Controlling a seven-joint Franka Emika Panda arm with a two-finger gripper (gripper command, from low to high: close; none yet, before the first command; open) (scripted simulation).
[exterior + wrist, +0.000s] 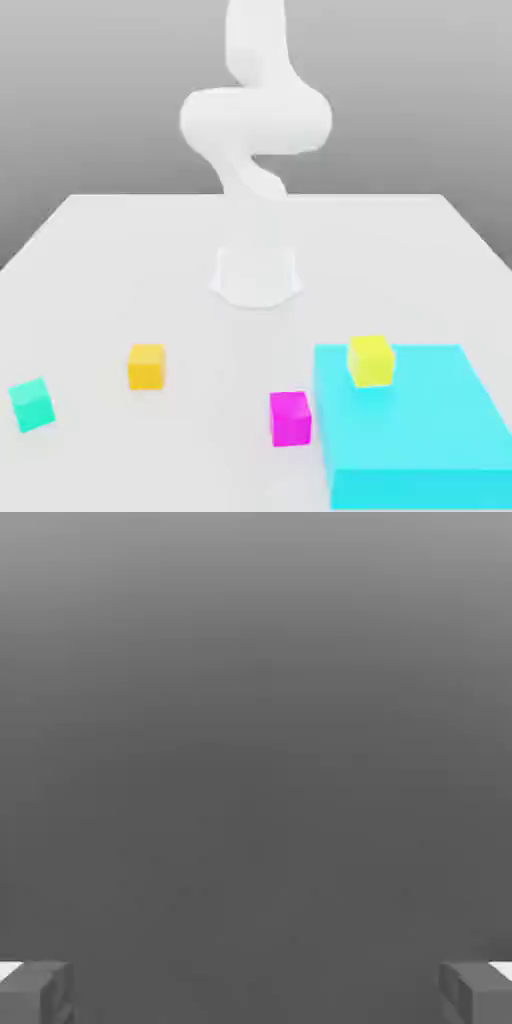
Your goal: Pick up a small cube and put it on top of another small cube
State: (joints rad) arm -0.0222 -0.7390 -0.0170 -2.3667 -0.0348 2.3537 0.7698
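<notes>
Four small cubes, orange (146, 368), teal-green (33, 406), magenta (290, 420), yellow (371, 362); one cyan block (415, 420); one gripper (256, 994), spread.

No texts, labels, brands, numbers or signs could be read.
</notes>
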